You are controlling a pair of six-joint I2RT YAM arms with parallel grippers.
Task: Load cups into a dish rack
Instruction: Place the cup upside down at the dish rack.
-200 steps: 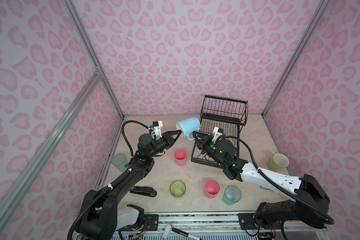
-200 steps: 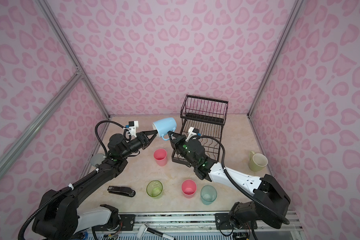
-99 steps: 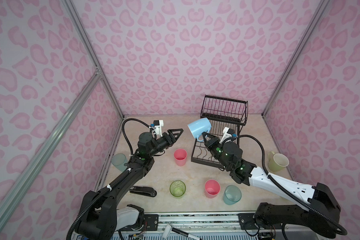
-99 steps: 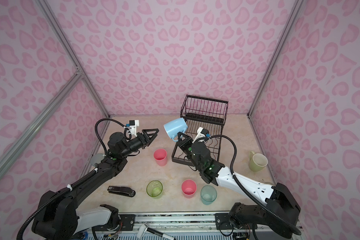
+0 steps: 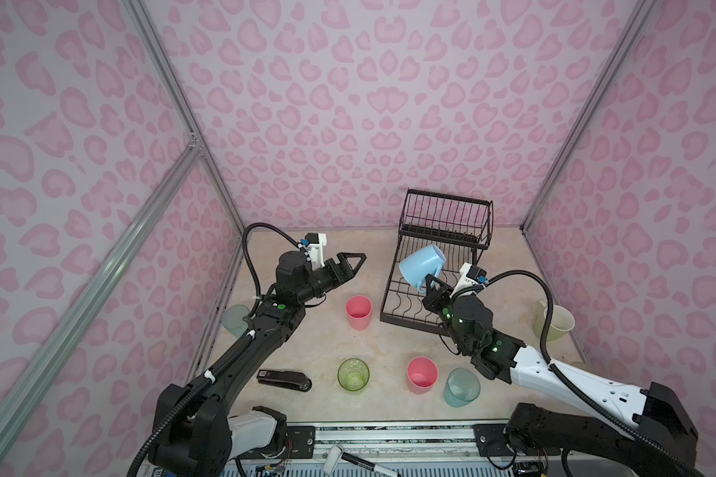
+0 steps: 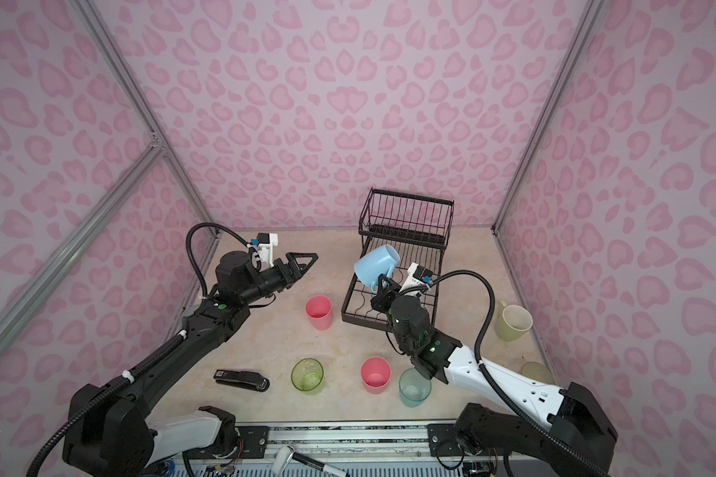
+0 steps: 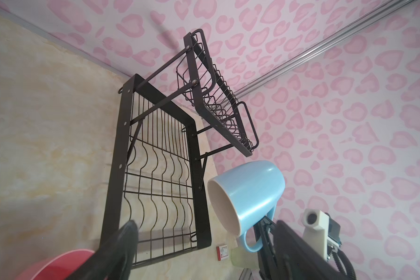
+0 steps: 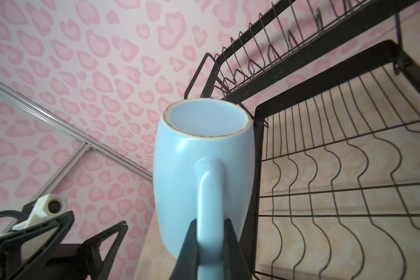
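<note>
My right gripper point(image 5: 428, 285) point(image 8: 210, 223) is shut on the handle of the light blue mug point(image 5: 420, 264) point(image 8: 199, 164). It holds the mug tilted in the air over the front left corner of the black wire dish rack point(image 5: 447, 231) point(image 8: 337, 169). My left gripper point(image 5: 354, 261) point(image 7: 204, 225) hangs open and empty to the left of the rack, apart from the mug. On the table stand two pink tumblers point(image 5: 358, 312) point(image 5: 421, 373), a green tumbler point(image 5: 353, 373), a teal one point(image 5: 461, 386), a grey-blue one point(image 5: 235, 320) and a yellow-green mug point(image 5: 554, 324).
A black stapler point(image 5: 284, 379) lies near the front left beside the left arm. A yellowish tumbler point(image 6: 536, 371) sits by the right wall behind the right arm. Pink patterned walls close the table in on three sides. A marker point(image 5: 360, 460) lies on the front rail.
My left gripper has opened and let go of the blue mug. My right arm has carried the mug by its handle to the right, up to the rack.
</note>
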